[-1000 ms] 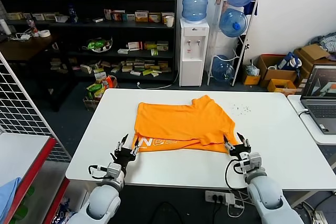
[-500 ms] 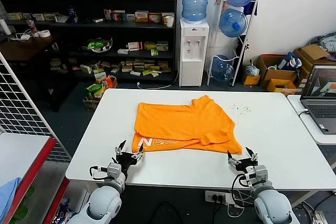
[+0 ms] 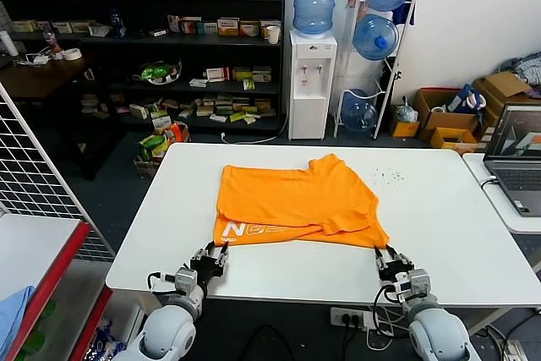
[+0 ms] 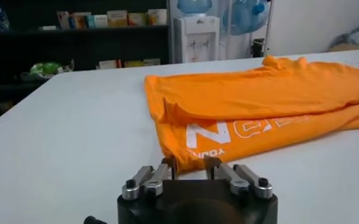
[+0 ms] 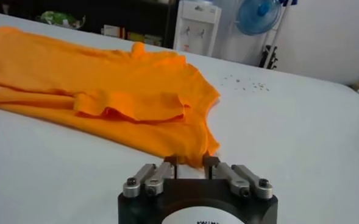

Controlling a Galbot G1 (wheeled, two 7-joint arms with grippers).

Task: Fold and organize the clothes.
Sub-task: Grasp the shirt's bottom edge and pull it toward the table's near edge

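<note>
The orange T-shirt (image 3: 292, 200) lies folded on the white table (image 3: 439, 209), with white lettering (image 3: 258, 230) showing on its near left strip. My left gripper (image 3: 211, 257) is low over the table's front edge, just short of the shirt's near left corner (image 4: 176, 159). Its fingers (image 4: 167, 165) are open with that corner at their tips. My right gripper (image 3: 393, 258) is low at the front edge by the shirt's near right corner (image 5: 200, 152). It is open too, and the corner lies at its fingertips (image 5: 211, 161).
A laptop (image 3: 516, 154) stands on a side table at the right. A wire rack with a red shelf (image 3: 42, 243) holds a light blue cloth (image 3: 10, 314) at the left. Shelves and a water dispenser (image 3: 311, 82) stand behind the table.
Both grippers have drawn back toward the table's front edge and dropped lower, from beside the shirt's near corners to just short of them. The shirt has not moved.
</note>
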